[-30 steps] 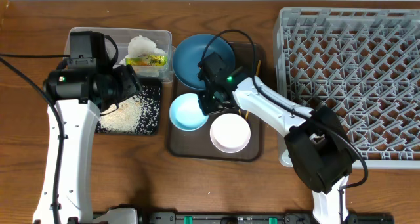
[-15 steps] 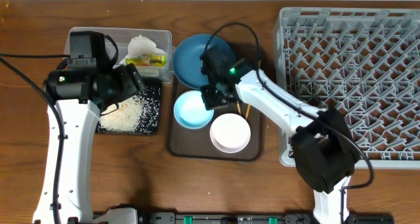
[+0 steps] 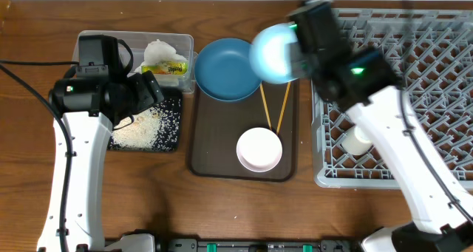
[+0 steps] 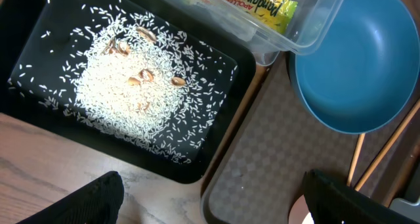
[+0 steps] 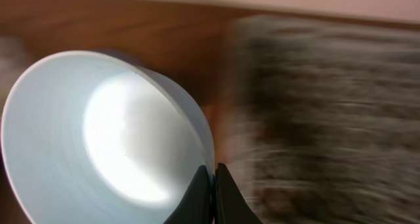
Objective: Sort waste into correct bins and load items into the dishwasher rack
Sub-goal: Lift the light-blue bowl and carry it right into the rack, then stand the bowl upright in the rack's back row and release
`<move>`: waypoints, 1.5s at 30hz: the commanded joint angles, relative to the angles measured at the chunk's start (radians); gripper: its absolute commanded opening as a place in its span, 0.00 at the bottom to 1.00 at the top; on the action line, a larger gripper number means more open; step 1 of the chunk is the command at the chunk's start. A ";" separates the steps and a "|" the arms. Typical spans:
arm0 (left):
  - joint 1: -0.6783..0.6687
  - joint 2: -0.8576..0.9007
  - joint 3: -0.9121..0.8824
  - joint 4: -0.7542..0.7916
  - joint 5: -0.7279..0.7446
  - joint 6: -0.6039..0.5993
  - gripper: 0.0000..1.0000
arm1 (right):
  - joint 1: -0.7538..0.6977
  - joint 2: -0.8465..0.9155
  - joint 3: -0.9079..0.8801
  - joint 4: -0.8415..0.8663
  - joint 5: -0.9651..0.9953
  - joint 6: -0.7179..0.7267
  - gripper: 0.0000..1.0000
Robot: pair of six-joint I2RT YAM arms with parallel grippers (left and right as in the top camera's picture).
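Light-blue bowl pinched at rim by right gripper, tilted on edge (likely for peg slotting) beside dishwasher rack; left gripper jaws spread over black tray.

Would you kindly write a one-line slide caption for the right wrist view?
Right gripper pinching the light-blue bowl by its rim, surroundings motion-blurred.

1. Wooden table
2. Black tray below the left gripper; clear tub just behind it
3. Brown tray to its right
4. Grey rack right of the right gripper
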State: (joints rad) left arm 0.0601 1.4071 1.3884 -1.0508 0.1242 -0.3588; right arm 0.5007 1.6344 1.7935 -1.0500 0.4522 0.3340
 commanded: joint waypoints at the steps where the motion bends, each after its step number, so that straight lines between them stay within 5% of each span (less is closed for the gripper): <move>1: 0.004 0.011 0.018 -0.004 -0.005 0.010 0.90 | -0.063 0.008 0.003 -0.021 0.479 0.008 0.01; 9: 0.004 0.011 0.018 -0.003 -0.005 0.010 0.90 | -0.180 0.091 -0.005 0.051 0.625 -0.189 0.01; 20: 0.004 0.011 0.018 -0.004 -0.005 0.010 0.91 | -0.156 0.340 -0.005 0.268 0.925 -0.557 0.01; 45: 0.004 0.011 0.018 -0.003 -0.005 0.010 0.91 | -0.112 0.528 -0.008 0.309 0.964 -0.533 0.01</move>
State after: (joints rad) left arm 0.0601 1.4071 1.3884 -1.0508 0.1242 -0.3588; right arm 0.3897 2.1498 1.7893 -0.7509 1.3289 -0.2119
